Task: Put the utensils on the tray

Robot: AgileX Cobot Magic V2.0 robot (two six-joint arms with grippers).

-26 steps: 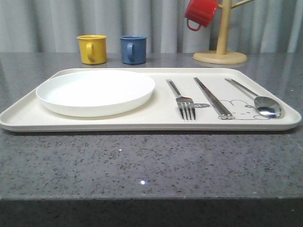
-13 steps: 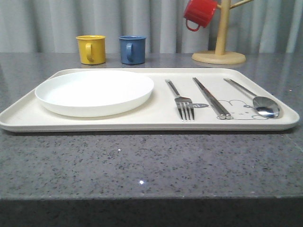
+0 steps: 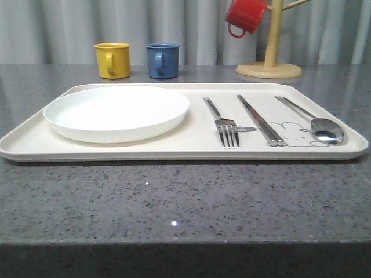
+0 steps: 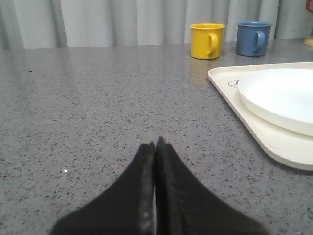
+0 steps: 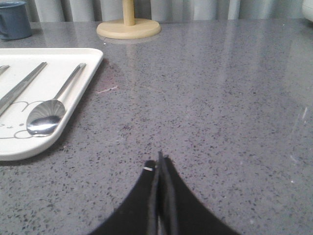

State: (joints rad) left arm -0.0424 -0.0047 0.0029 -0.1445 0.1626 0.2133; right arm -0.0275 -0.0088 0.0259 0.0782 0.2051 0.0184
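The cream tray [image 3: 191,152] lies across the grey table. On it sit a round white plate [image 3: 116,112] at the left, then a silver fork [image 3: 223,123], a pair of chopsticks [image 3: 259,120] and a spoon [image 3: 317,123] at the right. My left gripper [image 4: 156,145] is shut and empty over bare table, apart from the tray [image 4: 274,142] and the plate [image 4: 281,95]. My right gripper [image 5: 159,159] is shut and empty over bare table, away from the tray's corner [image 5: 29,147], where the spoon [image 5: 49,113] and the chopsticks [image 5: 19,88] lie.
A yellow mug [image 3: 112,60] and a blue mug [image 3: 163,60] stand behind the tray. A wooden mug tree [image 3: 269,61] with a red mug [image 3: 246,16] hanging on it stands at the back right. A grey curtain closes the back.
The front view has shifted very slightly; nothing on the tray or table has moved.
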